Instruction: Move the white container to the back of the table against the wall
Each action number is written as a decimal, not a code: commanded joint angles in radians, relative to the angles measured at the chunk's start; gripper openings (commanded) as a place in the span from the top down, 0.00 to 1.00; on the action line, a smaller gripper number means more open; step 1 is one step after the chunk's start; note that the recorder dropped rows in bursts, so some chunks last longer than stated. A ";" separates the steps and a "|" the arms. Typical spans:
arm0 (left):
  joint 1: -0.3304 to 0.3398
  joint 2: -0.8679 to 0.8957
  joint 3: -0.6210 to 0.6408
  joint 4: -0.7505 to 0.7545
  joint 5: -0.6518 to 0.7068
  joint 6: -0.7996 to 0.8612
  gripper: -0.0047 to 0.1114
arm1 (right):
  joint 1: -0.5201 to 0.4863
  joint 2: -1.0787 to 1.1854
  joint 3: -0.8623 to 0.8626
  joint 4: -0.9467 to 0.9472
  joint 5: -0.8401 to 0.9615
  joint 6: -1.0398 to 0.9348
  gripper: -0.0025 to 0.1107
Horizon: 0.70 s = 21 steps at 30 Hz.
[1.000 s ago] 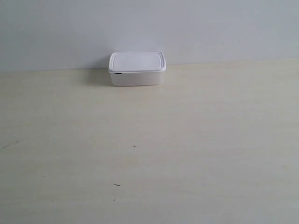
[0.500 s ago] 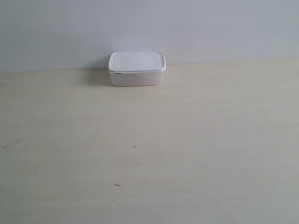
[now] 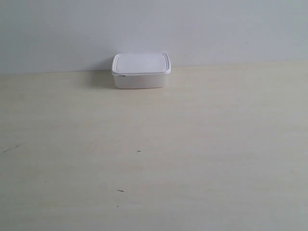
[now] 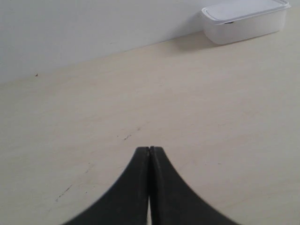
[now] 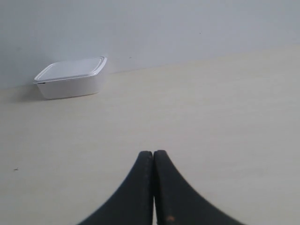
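Sitting at the far edge of the bench [image 3: 192, 144], the white container [image 3: 141, 70] has its back turned to the wall [image 3: 202, 29]. In the exterior view it looks to be touching the wall, but its own body hides the seam behind it, so contact cannot be confirmed. Its lid [image 3: 141, 63] is on, and whatever is inside cannot be seen. In the left wrist view the picture's edge cuts off one corner of the container; in the right wrist view it shows whole.

Only the two dark fingertips of the left end effector [image 4: 149, 149] show, pressed together with nothing between them; the rest runs out of the picture. The right end effector [image 5: 153, 153] shows the same way: two tips, closed on nothing. Both are well apart from the container.

Counted: one container, one lid, two end effectors, and at least four small dark marks [image 3: 138, 151] on the bench in the exterior view, one of them faint.
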 commanded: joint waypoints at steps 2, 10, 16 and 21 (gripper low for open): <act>0.003 -0.004 0.000 -0.012 0.004 0.001 0.96 | -0.006 -0.006 0.005 -0.023 -0.014 -0.004 0.98; 0.003 -0.004 0.000 -0.018 0.004 0.001 0.96 | -0.006 -0.006 0.005 -0.020 -0.014 -0.004 0.98; 0.003 -0.004 0.000 -0.019 0.006 -0.083 0.96 | -0.006 -0.006 0.005 -0.020 -0.014 -0.004 0.98; 0.003 -0.004 0.000 -0.019 0.007 -0.085 0.96 | -0.006 -0.006 0.005 -0.020 -0.014 -0.004 0.98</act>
